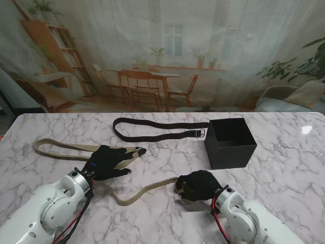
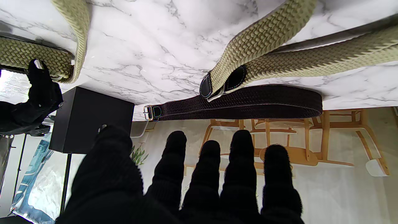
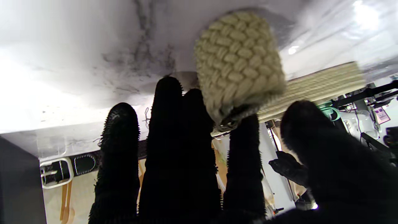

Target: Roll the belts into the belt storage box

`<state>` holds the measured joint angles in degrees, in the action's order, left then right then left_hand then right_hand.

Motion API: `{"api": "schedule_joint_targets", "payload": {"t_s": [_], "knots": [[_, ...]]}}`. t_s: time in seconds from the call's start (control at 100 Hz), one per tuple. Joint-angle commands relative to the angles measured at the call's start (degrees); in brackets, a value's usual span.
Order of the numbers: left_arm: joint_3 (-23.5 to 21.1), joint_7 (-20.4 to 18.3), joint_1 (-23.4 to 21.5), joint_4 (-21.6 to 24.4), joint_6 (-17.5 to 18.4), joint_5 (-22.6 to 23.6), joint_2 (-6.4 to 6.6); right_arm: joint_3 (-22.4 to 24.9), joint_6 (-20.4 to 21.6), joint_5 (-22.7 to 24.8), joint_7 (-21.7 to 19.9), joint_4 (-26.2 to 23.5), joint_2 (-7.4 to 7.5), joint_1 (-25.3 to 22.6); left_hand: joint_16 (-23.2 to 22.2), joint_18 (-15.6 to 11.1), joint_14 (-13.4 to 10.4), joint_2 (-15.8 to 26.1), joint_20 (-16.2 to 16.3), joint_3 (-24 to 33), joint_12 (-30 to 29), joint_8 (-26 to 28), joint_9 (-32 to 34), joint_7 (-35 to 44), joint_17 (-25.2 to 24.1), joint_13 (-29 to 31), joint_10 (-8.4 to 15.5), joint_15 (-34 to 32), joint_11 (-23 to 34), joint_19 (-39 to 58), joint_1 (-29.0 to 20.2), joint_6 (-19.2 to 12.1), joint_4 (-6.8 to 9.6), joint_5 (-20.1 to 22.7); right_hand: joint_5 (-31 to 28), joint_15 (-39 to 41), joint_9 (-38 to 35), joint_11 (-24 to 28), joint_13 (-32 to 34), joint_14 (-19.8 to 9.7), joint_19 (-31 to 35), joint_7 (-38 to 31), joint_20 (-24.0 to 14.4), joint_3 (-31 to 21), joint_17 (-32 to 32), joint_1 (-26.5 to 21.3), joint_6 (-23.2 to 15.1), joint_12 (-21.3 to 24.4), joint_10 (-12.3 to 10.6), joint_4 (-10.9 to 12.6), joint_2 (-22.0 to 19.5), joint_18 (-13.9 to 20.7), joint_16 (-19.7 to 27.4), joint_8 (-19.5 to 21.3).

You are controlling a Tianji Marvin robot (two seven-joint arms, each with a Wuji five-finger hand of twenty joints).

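A beige woven belt (image 1: 56, 148) lies in a long loop across the left of the table, and its dark leather end (image 2: 217, 84) rests just ahead of my left hand (image 1: 109, 162). That hand is open with its fingers (image 2: 242, 161) spread over the doubled strap. The belt's other end (image 3: 239, 62) is curled over, and my right hand (image 1: 198, 185) is partly open around it, between thumb and fingers. A black belt (image 1: 152, 129) lies flat farther from me, with its buckle (image 3: 56, 172) pointing toward the black storage box (image 1: 231, 142). The box is open-topped, and nothing shows inside it.
The marble table (image 1: 284, 168) runs wide to the right of the box. A printed room backdrop stands behind the far edge. The box stands just beyond my right hand, a little to its right.
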<state>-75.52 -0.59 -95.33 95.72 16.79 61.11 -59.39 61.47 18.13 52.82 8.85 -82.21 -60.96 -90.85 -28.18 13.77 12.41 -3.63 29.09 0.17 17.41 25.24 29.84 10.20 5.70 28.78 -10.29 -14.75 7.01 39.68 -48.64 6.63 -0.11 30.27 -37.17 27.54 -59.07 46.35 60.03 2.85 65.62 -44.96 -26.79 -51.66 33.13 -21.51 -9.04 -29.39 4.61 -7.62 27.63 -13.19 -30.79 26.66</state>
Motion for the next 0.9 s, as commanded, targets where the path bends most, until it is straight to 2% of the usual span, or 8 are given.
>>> {"api": "schedule_joint_targets", "payload": {"t_s": [0.0, 0.15, 0.38, 0.47, 0.62, 0.69, 0.82, 0.89], "knots": [[0.13, -0.67, 0.0, -0.15, 0.13, -0.01, -0.01, -0.13, 0.33, -0.37, -3.5, 0.02, 0.77, -2.22, 0.1, 1.91, 0.39, 2.54, 0.86, -1.62, 0.19, 0.55, -1.98, -0.21, -1.09, -1.61, -0.43, 1.16, -0.87, -1.89, -0.42, 0.54, -0.51, -0.05, -1.06, -9.14, 3.17, -4.82, -0.12, 1.88, -1.17, 1.62, 1.45, -1.22, -1.53, 3.84, 10.15, 1.59, -0.59, 1.87, -1.73, 2.08, 7.24, 0.81], [0.08, -0.6, -0.02, -0.13, 0.1, 0.03, -0.02, 2.61, 0.99, -2.28, -12.87, -4.29, 1.77, -4.06, 0.11, 1.88, 0.41, 2.55, 0.87, -1.65, 0.19, 0.54, -1.99, -0.22, -1.07, -1.64, -0.46, 1.18, -0.87, -1.87, -0.37, 0.55, -0.52, -0.05, 3.96, -13.93, 10.64, -9.04, -7.2, 3.2, -3.42, 10.7, 3.86, -7.2, -5.27, 1.39, 16.12, 2.51, 2.46, 4.61, 1.05, 2.14, 11.2, -1.3], [0.02, -0.51, -0.03, -0.14, 0.11, 0.06, -0.02, 4.29, 0.9, -2.49, -20.62, -7.75, 2.87, -4.89, 0.1, 1.85, 0.36, 2.55, 0.86, -1.64, 0.18, 0.55, -1.98, -0.2, -1.07, -1.61, -0.42, 1.16, -0.89, -1.88, -0.4, 0.53, -0.51, 0.0, 11.3, -16.63, 20.68, -9.84, -15.39, 2.57, -4.92, 17.1, 6.84, -33.35, -9.43, -8.93, 18.32, 2.38, 2.74, 13.01, 12.26, 4.93, 14.55, 0.33], [0.01, -0.51, -0.05, -0.13, 0.09, 0.06, -0.02, 4.13, 1.05, -0.18, -21.11, -8.09, 3.15, -4.65, 0.1, 1.84, 0.37, 2.6, 0.85, -1.64, 0.19, 0.55, -1.96, -0.21, -1.05, -1.6, -0.32, 1.16, -0.87, -1.87, -0.4, 0.54, -0.52, -0.04, 12.59, -16.05, 21.81, -9.18, -15.86, 2.16, -4.5, 16.81, 7.39, -35.38, -9.29, -16.94, 18.14, 2.58, 2.15, 10.14, 14.09, 5.65, 14.76, 1.35], [0.03, -0.58, -0.04, -0.13, 0.13, 0.03, -0.02, 2.73, 0.17, 2.84, -19.52, -7.05, 3.22, -3.78, 0.1, 1.84, 0.38, 2.57, 0.86, -1.63, 0.19, 0.55, -1.96, -0.2, -1.04, -1.62, -0.35, 1.17, -0.87, -1.85, -0.45, 0.45, -0.51, -0.02, 12.3, -12.41, 21.17, -5.03, -13.83, 2.92, -2.79, 14.89, 6.96, -26.04, -8.23, -23.17, 18.07, -0.11, 1.88, 5.61, 8.28, 4.52, 12.72, 1.53], [0.02, -0.62, -0.05, -0.12, 0.13, 0.02, -0.01, 1.91, -0.29, 4.57, -17.15, -6.02, 3.15, -3.34, 0.1, 1.83, 0.37, 2.54, 0.85, -1.63, 0.18, 0.56, -2.01, -0.19, -1.09, -1.64, -0.38, 1.17, -0.89, -1.87, -0.4, 0.49, -0.51, -0.02, 11.4, -9.88, 20.21, -2.68, -12.95, 3.09, -2.11, 12.65, 5.5, -15.47, -9.16, -18.1, 15.97, -5.3, 1.37, -1.15, 7.06, 2.94, 10.18, 2.2], [0.02, -0.63, -0.06, -0.11, 0.13, 0.02, -0.01, 0.96, -1.83, 7.2, -14.12, -5.25, 3.08, -3.24, 0.11, 1.85, 0.39, 2.58, 0.85, -1.67, 0.17, 0.55, -2.14, -0.21, -1.06, -1.7, -0.47, 1.19, -0.94, -1.84, -0.38, 0.57, -0.52, -0.06, 6.35, -4.51, 22.47, 0.73, -15.5, 2.77, -2.01, 6.39, -0.59, -8.29, -14.68, -8.36, 6.79, -9.21, -1.27, 1.26, 3.29, -5.44, 4.39, 5.13], [0.01, -0.8, -0.07, -0.06, 0.16, -0.03, 0.0, 0.72, -2.47, 7.26, -13.1, -5.1, 2.95, -3.33, 0.1, 1.74, 0.36, 2.58, 0.85, -1.65, 0.11, 0.56, -2.72, -0.2, -1.08, -1.74, -0.46, 1.19, -1.12, -1.84, -0.4, 0.5, -0.52, -0.08, 4.57, -2.88, 26.96, -2.64, -18.33, 2.58, -2.87, -3.28, -5.3, -5.14, -15.69, -9.48, -0.22, -8.81, -0.15, -4.87, 4.86, -7.76, 2.87, 1.16]]}}
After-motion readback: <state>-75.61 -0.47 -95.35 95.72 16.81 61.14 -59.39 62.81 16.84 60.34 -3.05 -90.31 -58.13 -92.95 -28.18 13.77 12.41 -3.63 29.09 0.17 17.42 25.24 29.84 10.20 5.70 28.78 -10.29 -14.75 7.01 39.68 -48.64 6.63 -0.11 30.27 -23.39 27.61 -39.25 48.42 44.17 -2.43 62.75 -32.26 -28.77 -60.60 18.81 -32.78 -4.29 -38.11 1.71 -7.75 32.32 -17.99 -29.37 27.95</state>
